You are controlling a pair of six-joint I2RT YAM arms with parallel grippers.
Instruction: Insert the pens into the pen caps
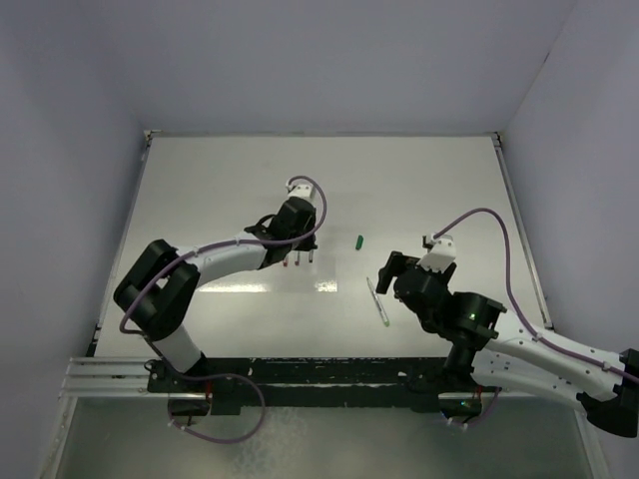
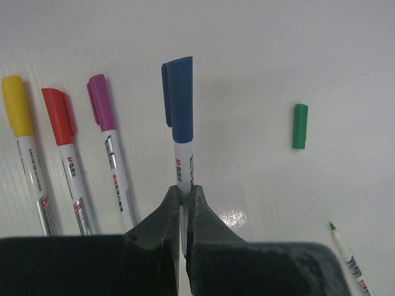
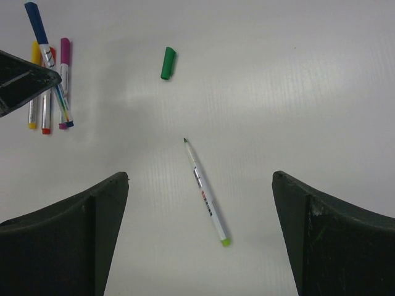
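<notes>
My left gripper is shut on the white barrel of a pen with a blue cap on it, held pointing away from the wrist. To its left, three capped pens lie side by side on the table: purple, red and yellow. A loose green cap lies alone to the right. An uncapped green-tipped pen lies flat on the table, below and between the fingers of my right gripper, which is open wide and holds nothing.
A white table stands between pale walls. The left arm reaches to the middle. The green cap lies between the two grippers, and the green pen lies nearer the right arm.
</notes>
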